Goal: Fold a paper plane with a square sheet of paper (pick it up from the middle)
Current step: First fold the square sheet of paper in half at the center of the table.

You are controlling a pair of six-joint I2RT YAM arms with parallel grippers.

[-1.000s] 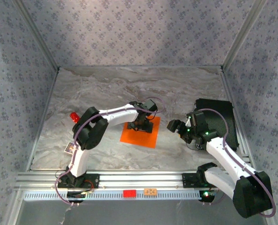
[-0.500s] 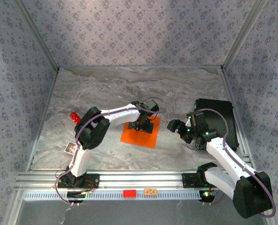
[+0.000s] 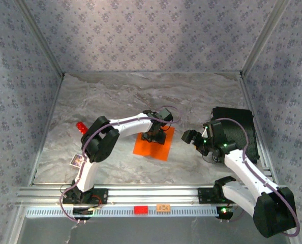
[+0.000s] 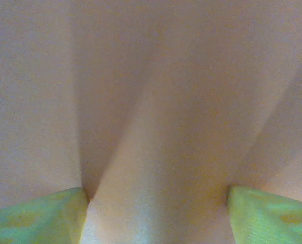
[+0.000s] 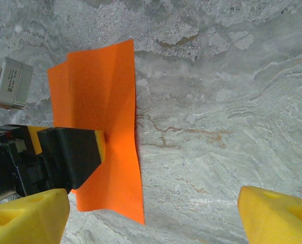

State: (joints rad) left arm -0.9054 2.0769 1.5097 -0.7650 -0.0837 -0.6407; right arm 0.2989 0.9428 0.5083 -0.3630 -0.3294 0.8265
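Nothing legible from here. Small orange tag (image 3: 163, 207) on the front rail (image 3: 110, 210), bottom centre of the top view: dark marks, too small to read. White printed card (image 3: 77, 160), lower left: print blurred. Grey module (image 5: 9, 84), upper left of right wrist view: fine print, unreadable

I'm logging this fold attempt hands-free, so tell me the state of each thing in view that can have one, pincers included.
Bright orange square paper sheet: lying buckled, humped up at its middle.
Left pincer: down on the sheet's middle, jaws apart either side of the hump.
Right pincer: open, empty, apart from the sheet, to its right.
Small red cylinder: untouched, far left.
Small white printed card: flat, untouched.
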